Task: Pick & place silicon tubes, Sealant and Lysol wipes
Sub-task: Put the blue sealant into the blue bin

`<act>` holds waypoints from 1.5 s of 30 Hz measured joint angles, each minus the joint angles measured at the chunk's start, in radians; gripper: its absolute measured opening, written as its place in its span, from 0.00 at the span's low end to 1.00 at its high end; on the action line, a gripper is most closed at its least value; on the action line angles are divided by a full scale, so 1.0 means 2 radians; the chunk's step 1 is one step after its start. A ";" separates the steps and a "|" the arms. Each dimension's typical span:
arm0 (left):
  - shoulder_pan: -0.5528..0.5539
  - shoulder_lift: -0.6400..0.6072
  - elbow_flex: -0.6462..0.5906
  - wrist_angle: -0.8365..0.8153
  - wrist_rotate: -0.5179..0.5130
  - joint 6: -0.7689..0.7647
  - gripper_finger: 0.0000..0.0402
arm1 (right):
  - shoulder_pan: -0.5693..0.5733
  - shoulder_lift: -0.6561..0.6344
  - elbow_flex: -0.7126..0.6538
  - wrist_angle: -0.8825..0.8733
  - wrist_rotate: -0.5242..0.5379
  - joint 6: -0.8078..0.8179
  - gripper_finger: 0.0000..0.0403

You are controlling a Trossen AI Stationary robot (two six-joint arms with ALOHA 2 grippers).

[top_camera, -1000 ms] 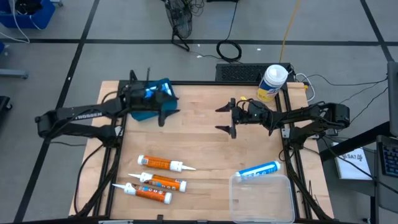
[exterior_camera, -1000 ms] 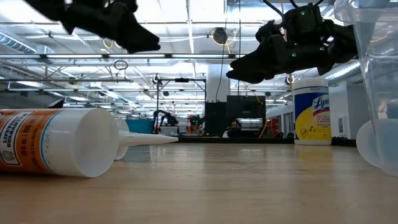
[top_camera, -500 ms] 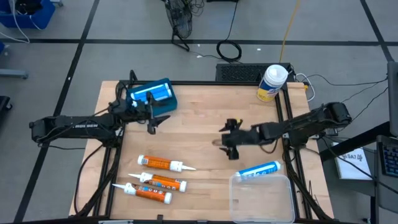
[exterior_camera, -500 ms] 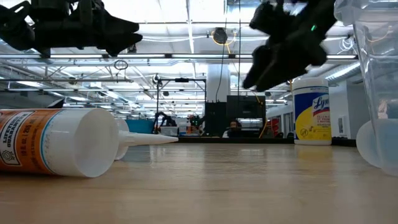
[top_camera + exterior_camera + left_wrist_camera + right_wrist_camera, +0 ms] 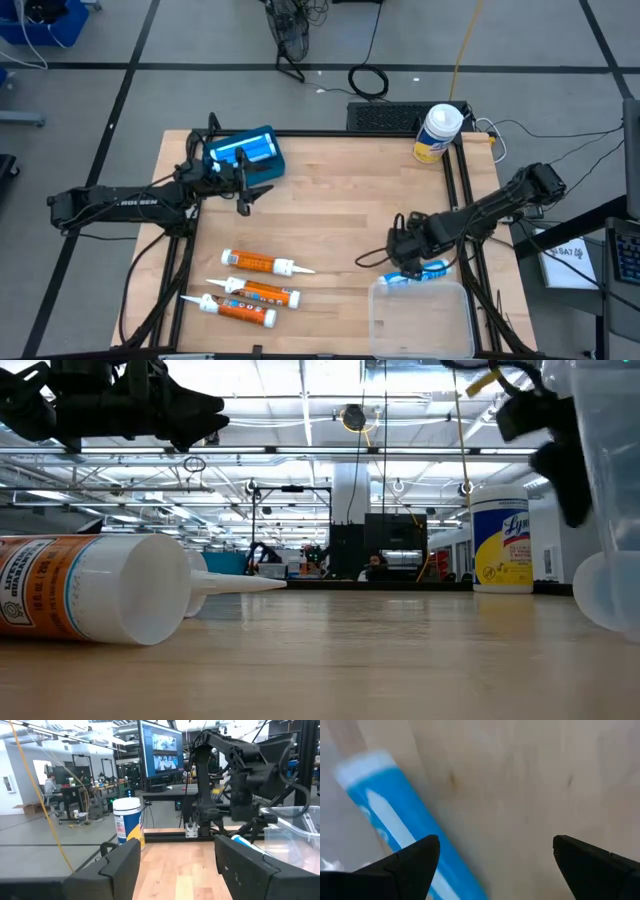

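A blue-and-white sealant tube (image 5: 422, 271) lies on its side on the wooden table, by the far wall of a clear plastic tub (image 5: 420, 318). My right gripper (image 5: 386, 258) is open, pointing down at the tube's far side, partly over it. In the right wrist view (image 5: 495, 865) the tube (image 5: 402, 832) lies beside one finger; whether they touch, I cannot tell. Three orange silicone tubes (image 5: 262, 265) lie at the near left. The Lysol wipes canister (image 5: 438, 132) stands upright at the far right corner. My left gripper (image 5: 241, 192) is open and empty, near a blue box (image 5: 243, 152).
The tub's clear wall (image 5: 600, 490) fills the right of the low view, with one orange tube (image 5: 90, 600) lying close at the left. Black frame rails run along the table's left and right edges. Bare wood lies between the two arms.
My right gripper has gone from the table's far middle toward the near edge and down, tipping its fingers downward, to the blue-and-white tube. My left gripper has drawn back a little toward the left edge, then kept still.
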 joint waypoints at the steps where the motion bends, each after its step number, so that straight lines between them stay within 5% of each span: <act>1: 0.000 0.000 0.000 0.000 0.000 0.002 0.64 | 0.003 0.000 -0.007 0.001 -0.015 0.015 0.90; 9: 0.000 0.000 0.000 0.000 0.000 0.004 0.66 | 0.025 0.000 -0.073 0.021 -0.139 0.071 0.90; 19: 0.000 0.000 0.000 0.005 -0.001 0.039 0.63 | 0.021 0.000 -0.126 0.070 -0.148 0.068 0.90; 27: 0.000 0.000 0.000 0.023 -0.001 0.042 0.67 | -0.018 0.000 -0.140 0.082 -0.021 0.047 0.90; 34: 0.000 0.000 0.000 0.026 -0.001 0.042 0.65 | -0.065 0.000 -0.140 0.200 0.136 -0.050 0.90; 41: 0.000 0.000 0.000 0.025 -0.001 0.041 0.63 | -0.122 0.000 -0.140 0.370 0.159 -0.231 0.90; 45: 0.000 0.000 0.000 0.025 -0.001 0.040 0.65 | -0.160 0.000 -0.117 0.347 0.175 -0.309 0.90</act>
